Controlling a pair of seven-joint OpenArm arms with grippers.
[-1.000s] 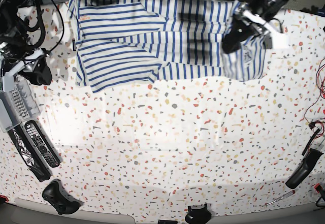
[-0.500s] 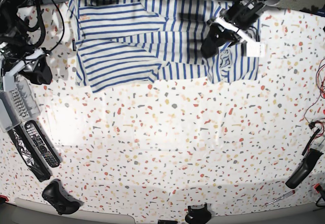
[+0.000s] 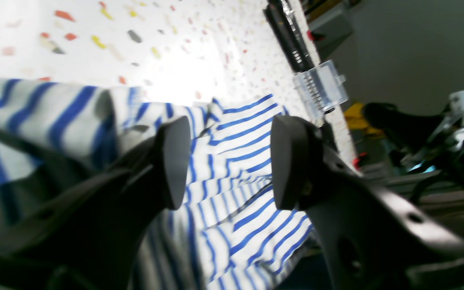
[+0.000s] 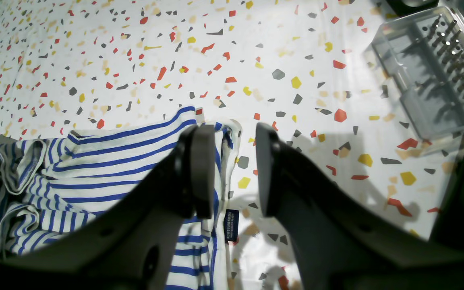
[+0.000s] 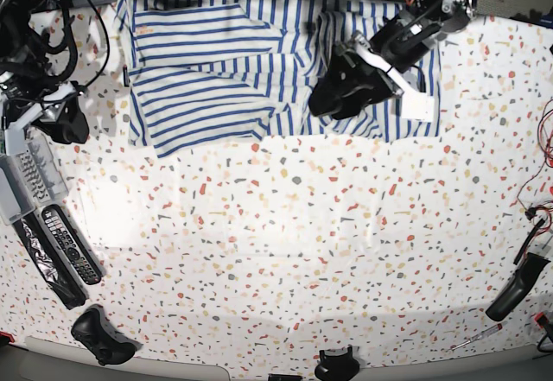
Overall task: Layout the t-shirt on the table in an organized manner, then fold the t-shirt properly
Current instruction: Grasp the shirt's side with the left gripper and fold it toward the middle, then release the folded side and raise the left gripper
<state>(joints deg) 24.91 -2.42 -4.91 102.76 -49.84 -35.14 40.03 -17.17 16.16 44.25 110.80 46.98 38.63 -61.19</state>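
striped cotton half-folded, and a loose flap that may not stay put

blue-and-white cloth, the t-shirt (image 5: 259, 61), lies along the far edge of the table (image 5: 285, 251), partly doubled over itself, with a rumpled flap on the side under the left gripper (image 5: 333, 87). that gripper's jaws stand wide apart above the fabric, with nothing between them in the left wrist view. the right gripper (image 4: 234, 169) hovers high up beside the shirt's other edge with its jaws parted by a narrow gap, and no cloth between them.

risks, as i judge them: the flap is bunched rather than flat, so it may slide or spring open; pressing a next fold on top would lock in the wrinkles. a low pass by the left arm could snag the loose layer and drag it off line. the shirt sits close to the table's far rim, so a pull that way could spill it over. the clear plastic case (image 4: 437, 68) lies near the right gripper and could be knocked.

writing: a small dark tag (image 4: 231, 225) at the shirt's edge carries pale lettering, too small to read.
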